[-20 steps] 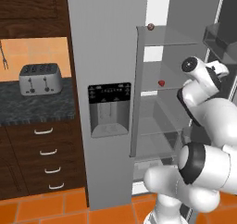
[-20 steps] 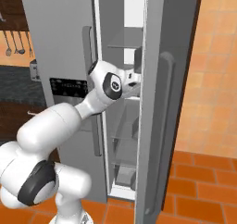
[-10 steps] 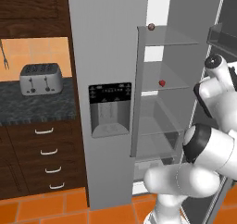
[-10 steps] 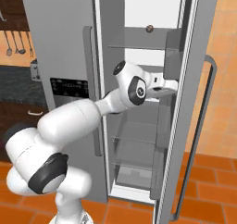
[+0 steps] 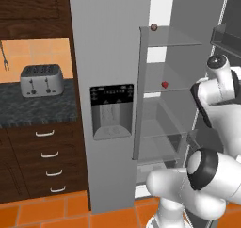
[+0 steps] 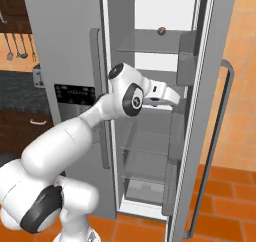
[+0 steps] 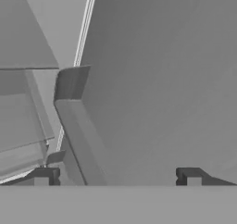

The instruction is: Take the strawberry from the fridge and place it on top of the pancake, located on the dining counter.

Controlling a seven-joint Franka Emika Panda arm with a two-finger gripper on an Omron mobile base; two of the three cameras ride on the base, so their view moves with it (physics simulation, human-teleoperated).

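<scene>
A: What is the biggest thing there?
B: The fridge [image 5: 110, 57], tall and grey, with its right door swung open so the glass shelves show; the black-panelled water dispenser [image 5: 111, 111] sits in the closed left door.

A: And beside it?
B: In the left base view a dark speckled worktop [image 5: 35, 110] over wooden drawers, with a silver toaster [image 5: 42, 79] standing on it.

A: Where is the arm?
B: The arm [image 6: 90, 131] reaches into the open compartment, its wrist near the inner side of the open door.

A: The gripper?
B: The gripper [image 7: 116, 176] is released, its two dark fingertips [image 7: 44, 176] standing wide apart with nothing between them, facing a plain grey fridge surface.

A: And the strawberry?
B: The strawberry [image 5: 164, 85] lies on a middle glass shelf, left of the arm and apart from it. A small round brownish item [image 5: 153, 27] sits on the top shelf; what it is cannot be told.
</scene>
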